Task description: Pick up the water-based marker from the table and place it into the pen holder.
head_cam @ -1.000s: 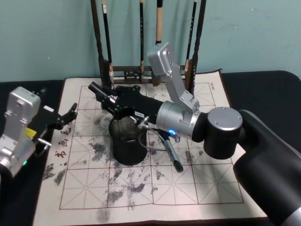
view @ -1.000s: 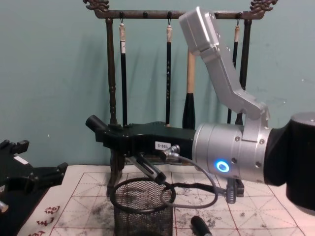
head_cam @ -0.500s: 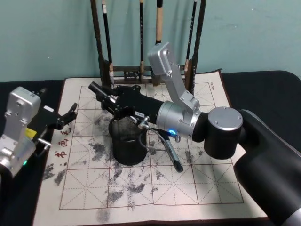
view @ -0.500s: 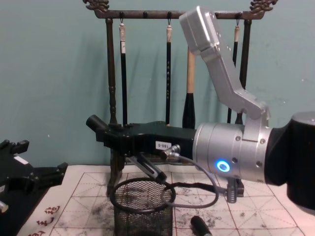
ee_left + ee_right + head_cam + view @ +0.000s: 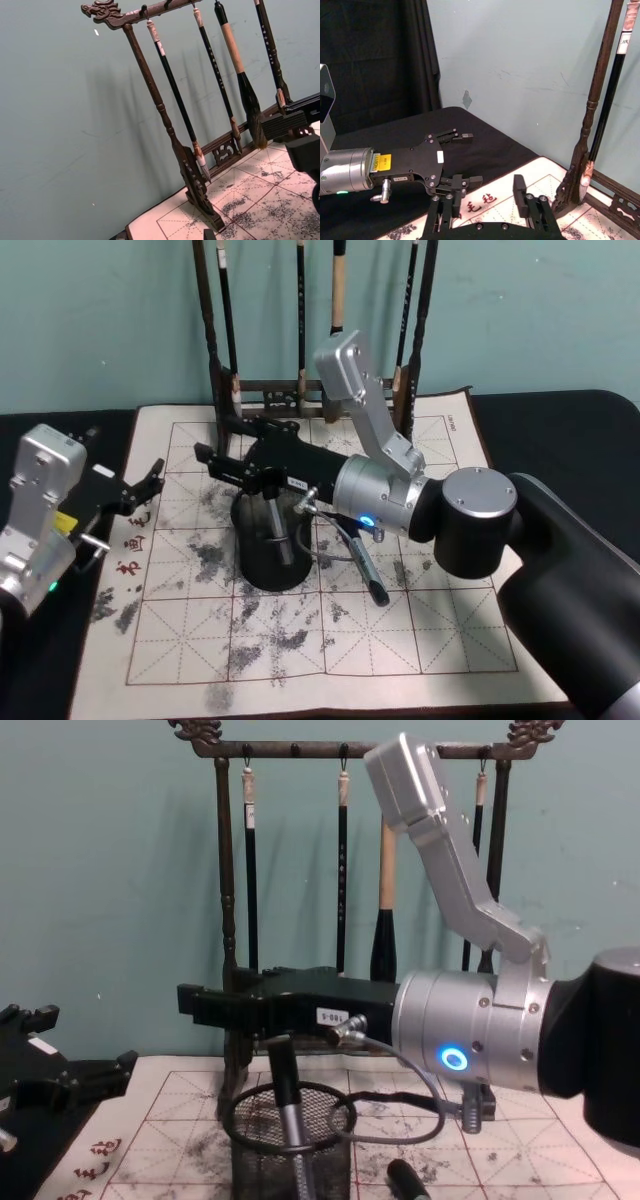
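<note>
Space is showing between the fingers of the right gripper [image 5: 482, 194]: they are standing wide apart and holding nothing. The gripper is hovering just above the pen holder [image 5: 262, 562], reaching across it toward the robot's left. A small white label [image 5: 333, 1016] is sitting on the gripper's black body, its print too small to read.

Below it, the water-based marker [image 5: 286, 1105] is standing inside the pen holder, leaning a little, its dark top poking above the rim. Its lower end is disappearing behind the black mesh, and the bottom edge of the chest view is cutting off the holder's base.

A dark pen [image 5: 365, 568] is lying on the gridded, ink-stained mat [image 5: 330, 640] just to the right of the holder. The right arm is hiding its upper end.

Red characters [image 5: 130, 540] are running along the mat's left border, and I cannot read them with certainty.

The left gripper [image 5: 153, 478] is hanging over the mat's left edge, well apart from the holder, with its fingers parted and nothing in them. A yellow label [image 5: 382, 162] is sitting on its body, the text illegible.

The wooden brush rack [image 5: 300, 390] is standing on the far end of the mat, its top out of the head view.
</note>
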